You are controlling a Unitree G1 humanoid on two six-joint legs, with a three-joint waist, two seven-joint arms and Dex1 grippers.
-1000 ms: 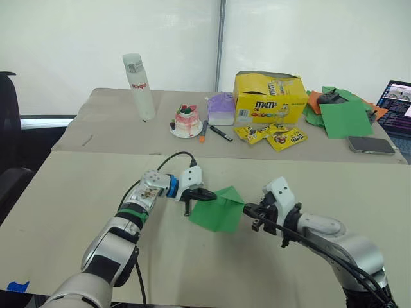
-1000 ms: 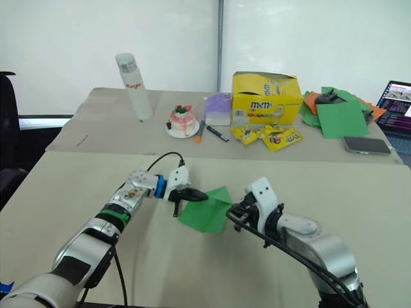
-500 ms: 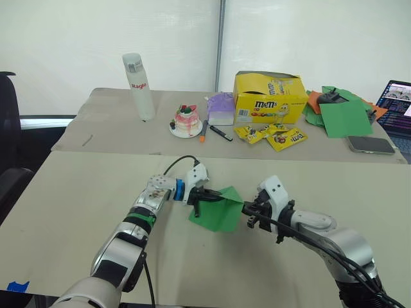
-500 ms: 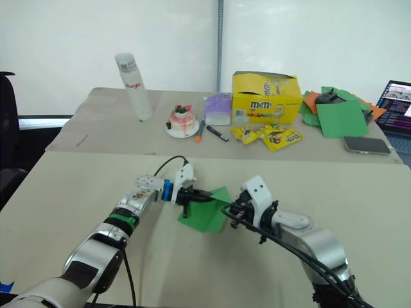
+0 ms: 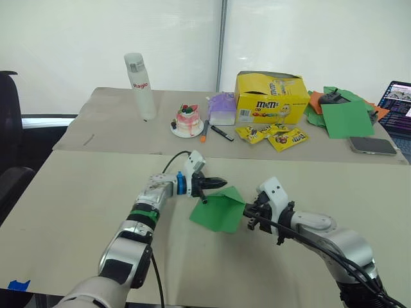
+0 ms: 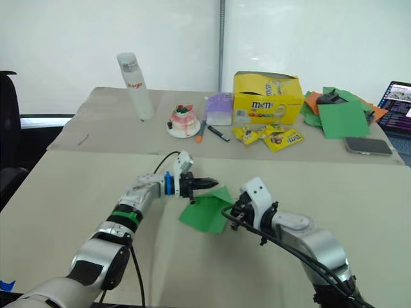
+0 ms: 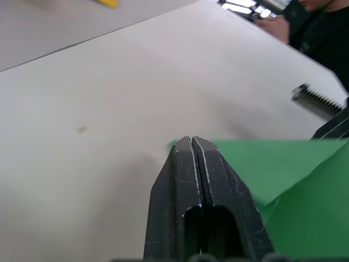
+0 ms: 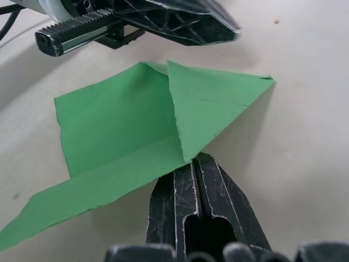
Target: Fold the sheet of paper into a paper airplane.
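Observation:
The sheet of paper is bright green and folded into a layered, angular shape, with one flap standing up along a crease. It rests on the near table. My right gripper is shut on its right-hand corner, also seen from the head. My left gripper is shut with nothing between its fingers. It hovers just over the sheet's far edge, pointing right. From the left wrist, the sheet lies to the right of the closed fingers.
The far table holds a yellow candy box, candy bags, a white bottle, a small cake on a plate, a purple box, a pile of green and orange sheets, a phone and a laptop.
My left gripper has left the sheet's left corner and moved up and away to hover over its far edge. The right gripper keeps its hold, barely moved.

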